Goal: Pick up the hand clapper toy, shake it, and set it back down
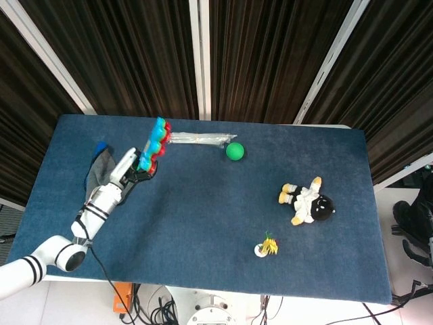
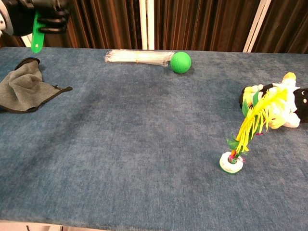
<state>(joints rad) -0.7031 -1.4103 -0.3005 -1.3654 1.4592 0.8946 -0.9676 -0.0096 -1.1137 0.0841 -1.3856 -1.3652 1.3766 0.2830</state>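
head view: left hand is gripping the clapper by its handle, fingers wrapped round it, holding it up off the table w/ palms pointing up-right, over the cloth. pickup is done; looks mid-shake; setting it down is still to do. right hand isn't showing.

chest view: only the green handle and dark fingers are showing at the top-left corner; clapper palms are cut off, so can't tell if they're clapping.
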